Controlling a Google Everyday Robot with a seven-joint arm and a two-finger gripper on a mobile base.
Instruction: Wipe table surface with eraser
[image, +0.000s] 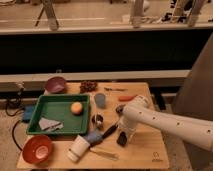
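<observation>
While the cup (78, 148) is lying near the front edge of the table (150, 152), a dark shape is just right of it, at the tip of the gripper (123, 134), with its long axis seemingly running front to back. The gripper is pointing down at the table; whether it is clamping the eraser I cannot tell. The tray (35, 112) is sitting farther back, leftward.

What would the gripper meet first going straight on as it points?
The gripper, pointing down over the light tan wooden table surface, would likely meet the table top beneath it; depth is unclear.
</observation>
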